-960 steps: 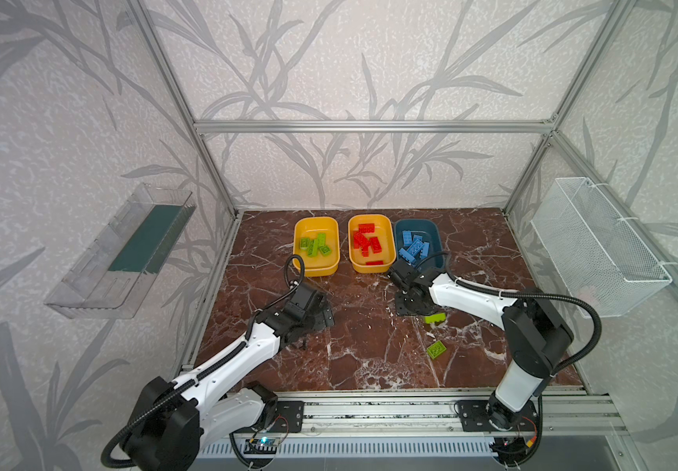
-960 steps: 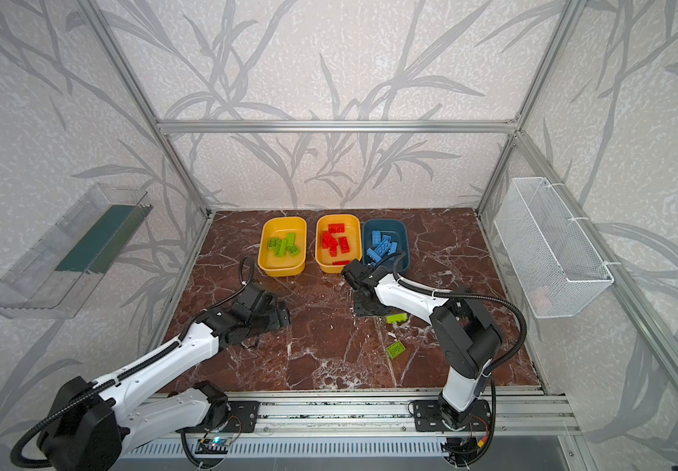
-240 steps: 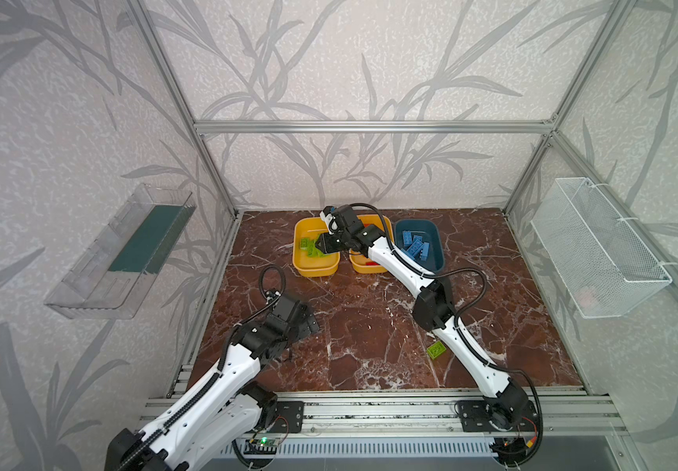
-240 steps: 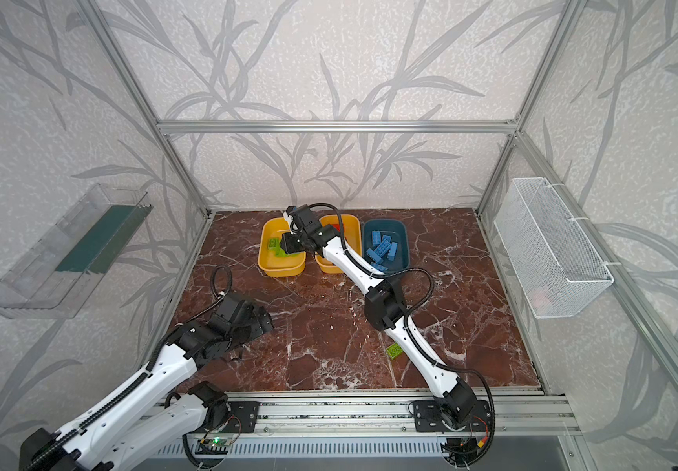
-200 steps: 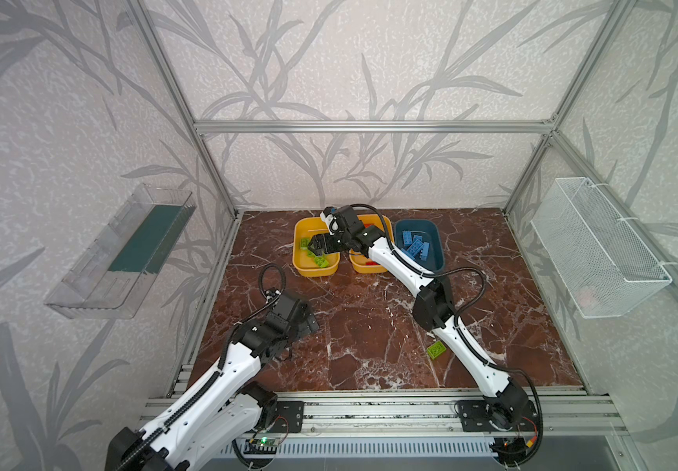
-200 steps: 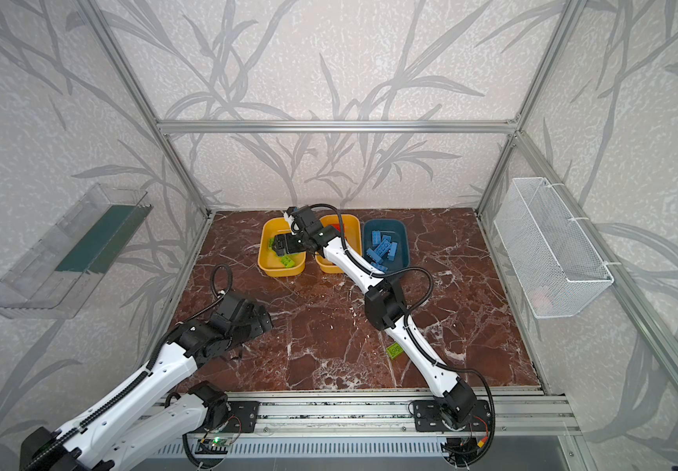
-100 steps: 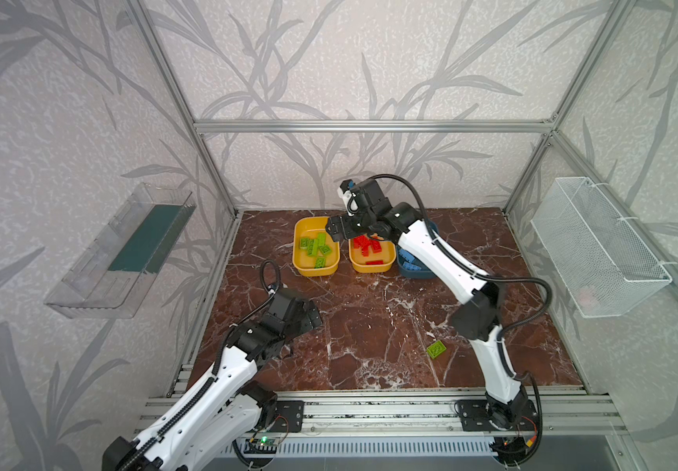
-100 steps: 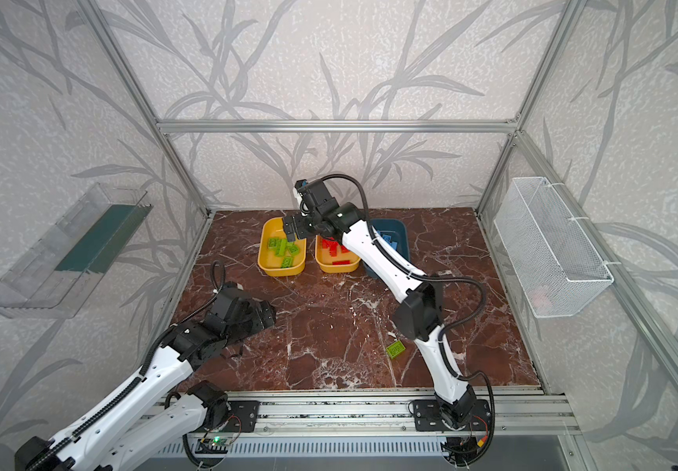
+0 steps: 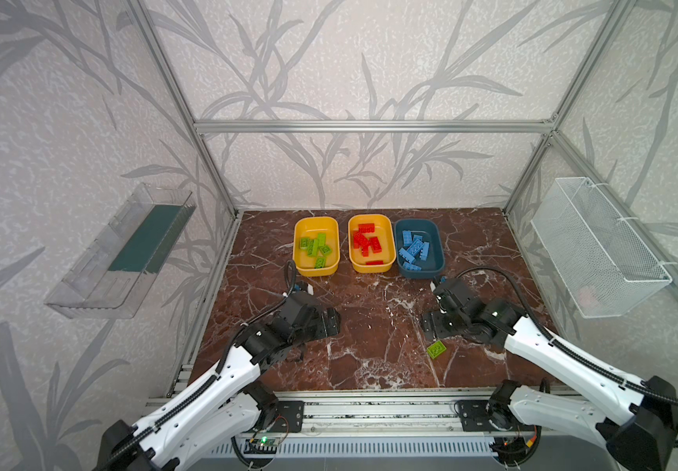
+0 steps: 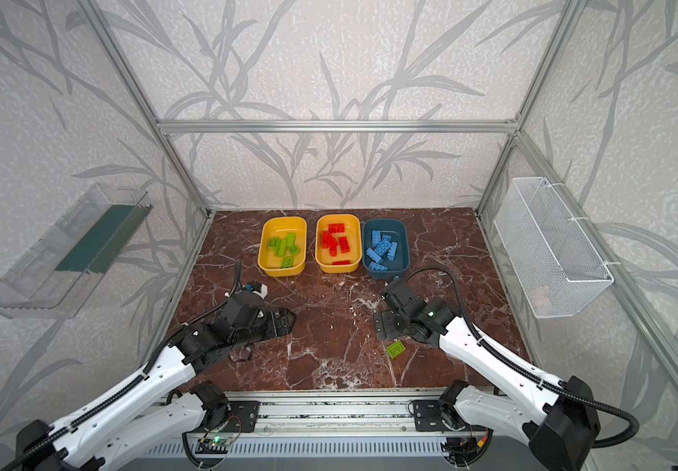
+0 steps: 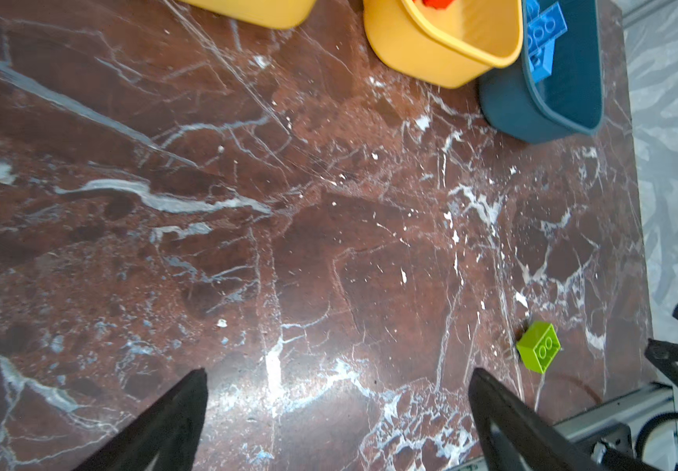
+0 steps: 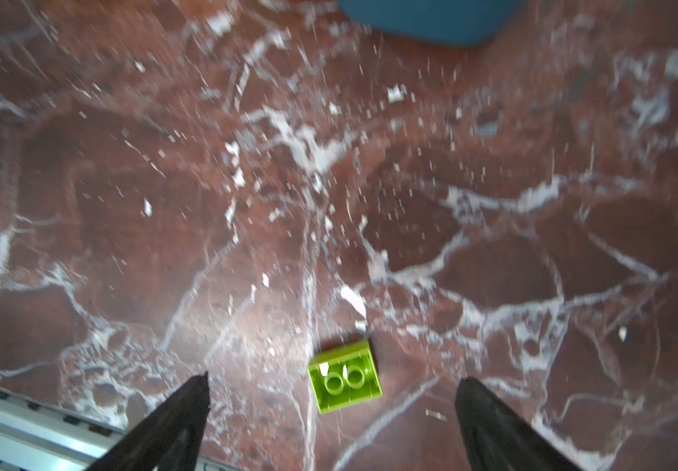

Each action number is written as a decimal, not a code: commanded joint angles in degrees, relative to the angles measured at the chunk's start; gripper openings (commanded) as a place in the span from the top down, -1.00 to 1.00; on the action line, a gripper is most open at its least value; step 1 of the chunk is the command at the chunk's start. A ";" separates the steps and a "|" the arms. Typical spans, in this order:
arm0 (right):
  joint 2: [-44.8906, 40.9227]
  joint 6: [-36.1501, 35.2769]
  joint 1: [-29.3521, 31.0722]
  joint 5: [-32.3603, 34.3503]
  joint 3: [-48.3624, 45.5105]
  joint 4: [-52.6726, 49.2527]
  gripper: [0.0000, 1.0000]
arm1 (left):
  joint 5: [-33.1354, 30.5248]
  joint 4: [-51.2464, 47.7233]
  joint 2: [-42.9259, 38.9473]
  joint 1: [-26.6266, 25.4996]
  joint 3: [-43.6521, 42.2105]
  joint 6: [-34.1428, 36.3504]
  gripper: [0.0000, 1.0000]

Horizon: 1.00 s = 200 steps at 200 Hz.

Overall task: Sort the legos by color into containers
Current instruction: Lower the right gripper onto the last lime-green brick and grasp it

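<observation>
Legos are nearly all in tubs: green legos (image 9: pixel 314 246) in the end yellow tub (image 9: pixel 316 271), red legos (image 9: pixel 365 242) in the middle yellow tub (image 9: pixel 372 267), blue legos (image 9: pixel 414 248) in the teal tub (image 9: pixel 420 273). One lime green lego (image 12: pixel 344 377) lies alone on the marble table (image 9: pixel 370 326). In your right wrist view it sits between the spread tips of the right gripper (image 9: pixel 431 330), touching neither; those jaws are released and hold nothing. Your left gripper (image 9: pixel 331 322) hangs wide apart and empty, well away from that brick.
</observation>
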 commanded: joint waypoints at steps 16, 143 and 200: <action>-3.64 4.44 -0.08 -3.07 -6.47 -0.94 -0.88 | -0.27 2.38 3.59 -5.87 2.36 1.89 -0.98; 15.23 -2.86 -0.08 -6.72 -4.96 5.12 -0.79 | -2.91 7.70 11.76 -12.55 -1.28 -1.35 -0.98; 20.29 -5.24 -0.03 -8.48 -3.95 6.44 -0.58 | -3.14 8.56 13.52 -12.55 -1.62 -1.52 -0.98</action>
